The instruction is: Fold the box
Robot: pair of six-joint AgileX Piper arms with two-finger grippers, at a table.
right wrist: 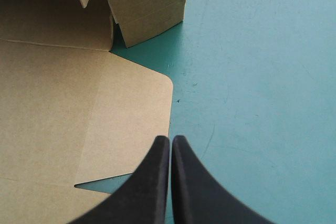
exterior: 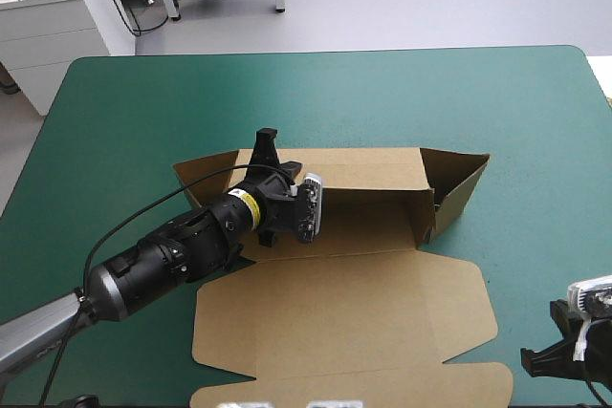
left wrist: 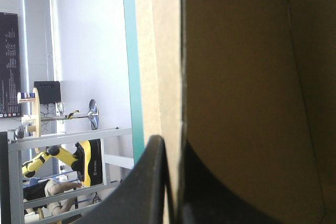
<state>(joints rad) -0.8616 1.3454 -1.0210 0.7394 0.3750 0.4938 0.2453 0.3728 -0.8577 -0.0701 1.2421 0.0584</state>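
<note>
at mid worktop (exterior: 115, 121): box (exterior: 363, 236) stands as a half-raised tray, far and right walls up, lid flat toward the near edge. left claw (left wrist: 172, 142) clenched on a raised wall's edge, apparently at the tray's left end; view too close to confirm. right claw (right wrist: 170, 139) pinched together on nothing, over the teal-green cover just beside the lid's corner.

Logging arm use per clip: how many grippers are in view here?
2. The left gripper is shut on the raised far wall of the box, toward its left end. The right gripper, shut, is beside the right edge of the flat lid, off the board.
</note>
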